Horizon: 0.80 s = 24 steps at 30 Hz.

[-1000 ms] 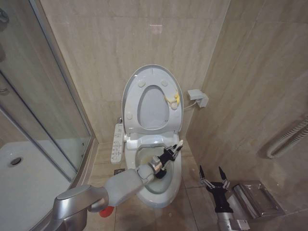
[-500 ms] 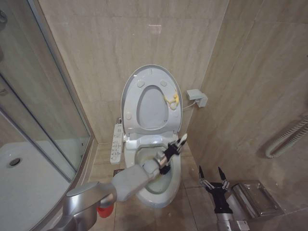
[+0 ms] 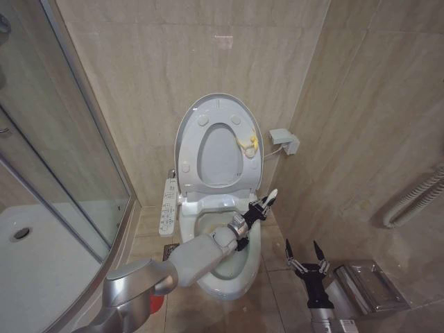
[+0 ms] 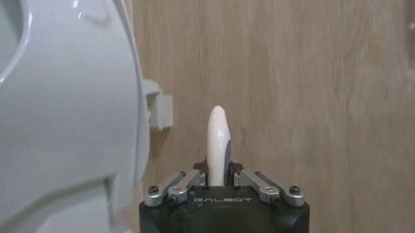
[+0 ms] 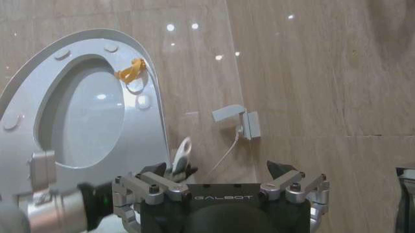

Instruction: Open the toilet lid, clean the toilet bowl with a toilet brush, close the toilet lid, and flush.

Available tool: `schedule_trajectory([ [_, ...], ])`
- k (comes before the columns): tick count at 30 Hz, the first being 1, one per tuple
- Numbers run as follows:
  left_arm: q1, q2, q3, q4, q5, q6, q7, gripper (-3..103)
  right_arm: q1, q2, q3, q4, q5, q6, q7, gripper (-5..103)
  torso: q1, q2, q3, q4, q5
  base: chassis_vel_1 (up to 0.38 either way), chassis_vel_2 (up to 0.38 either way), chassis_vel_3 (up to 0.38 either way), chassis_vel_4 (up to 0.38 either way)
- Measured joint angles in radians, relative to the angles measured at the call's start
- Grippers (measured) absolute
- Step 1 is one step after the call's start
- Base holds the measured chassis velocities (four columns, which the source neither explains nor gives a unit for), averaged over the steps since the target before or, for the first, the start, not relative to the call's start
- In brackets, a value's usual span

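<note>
One toilet stands against the tiled back wall. Its toilet lid (image 3: 217,104) is raised upright against the wall, with the white ring seat (image 3: 244,182) lifted flat against its underside. Four round bumpers are countable on the lid's underside in the head view, and one small yellow loop (image 3: 248,143) hangs at its right edge.

The toilet bowl (image 3: 244,283) lies open below; yellowish staining shows on the inner wall.

One toilet brush (image 4: 217,143) is present. Its white handle is clamped between the fingers of the left gripper (image 3: 258,209), with the rounded handle end projecting up past the fingertips toward the right-hand wall. The gripper sits over the right rear rim of the bowl, the arm reaching across the bowl from the lower left. The brush head cannot be made out from here.

One red round holder (image 3: 155,303) stands on the floor left of the bowl, mostly hidden behind the left arm.

The right gripper (image 3: 306,259) hovers idle above the floor right of the bowl, well apart from it, fingers spread and empty.

Also noted: one bidet control panel (image 3: 168,204) at the seat's left side, one white wall box (image 3: 286,141) with a cable right of the lid, one glass shower door (image 3: 55,159) on the left, and one metal wall fixture (image 3: 371,288) at lower right.
</note>
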<state>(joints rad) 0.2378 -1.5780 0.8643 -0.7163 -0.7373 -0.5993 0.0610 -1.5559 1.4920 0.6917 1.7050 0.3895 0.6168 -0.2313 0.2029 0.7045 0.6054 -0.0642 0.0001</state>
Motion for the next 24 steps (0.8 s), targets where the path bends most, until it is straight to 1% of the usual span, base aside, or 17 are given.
schedule_trajectory([
  [1, 0.006, 0.0, 0.002, 0.021, 0.012, -0.005, 0.006, 19, -0.002, 0.0, 0.001, 0.001, 0.0, 0.0, 0.0, 100, 0.0, 0.0, 0.0, 0.0004, 0.0, 0.0, 0.0, 0.0, 0.0],
  [4, 0.017, 0.001, 0.004, 0.042, 0.027, -0.011, 0.011, 19, -0.005, 0.0, 0.002, 0.003, 0.0, 0.001, 0.0, 100, 0.0, 0.0, 0.0, 0.0005, 0.0, 0.0, 0.0, 0.0, 0.0],
  [9, 0.019, -0.008, -0.018, 0.028, 0.029, -0.013, 0.006, 19, -0.006, 0.004, 0.004, 0.005, -0.001, 0.002, -0.001, 100, 0.0, 0.0, 0.0, 0.0005, 0.0001, 0.0, 0.0, 0.0, 0.0],
  [13, 0.008, -0.031, -0.054, 0.036, 0.03, -0.025, -0.002, 19, -0.006, 0.01, 0.003, 0.007, -0.007, 0.002, -0.002, 100, 0.0, 0.0, 0.0, -0.0008, -0.0005, 0.0, 0.0, 0.0, 0.0],
  [14, 0.006, -0.031, -0.067, 0.051, 0.035, -0.03, -0.006, 19, -0.007, 0.011, 0.002, 0.007, -0.008, 0.002, -0.002, 100, 0.0, 0.0, 0.0, -0.0002, 0.0, 0.0, 0.0, 0.0, 0.0],
  [16, 0.006, -0.031, -0.071, 0.059, 0.041, -0.033, -0.009, 19, -0.007, 0.011, 0.002, 0.008, -0.008, 0.002, -0.002, 100, 0.0, 0.0, 0.0, 0.0001, 0.0002, 0.0, 0.0, 0.0, 0.0],
  [18, 0.012, -0.031, -0.072, 0.076, 0.066, -0.034, -0.023, 19, -0.009, 0.009, 0.002, 0.009, -0.008, 0.002, -0.002, 100, 0.0, 0.0, 0.0, 0.0004, 0.0, 0.0, 0.0, 0.0, 0.0],
  [21, 0.018, -0.031, -0.062, 0.091, 0.086, -0.032, -0.028, 19, -0.009, 0.006, 0.004, 0.011, -0.008, 0.002, -0.002, 100, 0.0, 0.0, 0.0, 0.0003, -0.0001, 0.0, 0.0, 0.0, 0.0],
  [24, 0.021, -0.031, -0.059, 0.091, 0.09, -0.032, -0.029, 19, -0.009, 0.004, 0.004, 0.014, -0.008, 0.001, -0.002, 100, 0.0, 0.0, 0.0, 0.0003, 0.0, 0.0, 0.0, 0.0, 0.0],
])
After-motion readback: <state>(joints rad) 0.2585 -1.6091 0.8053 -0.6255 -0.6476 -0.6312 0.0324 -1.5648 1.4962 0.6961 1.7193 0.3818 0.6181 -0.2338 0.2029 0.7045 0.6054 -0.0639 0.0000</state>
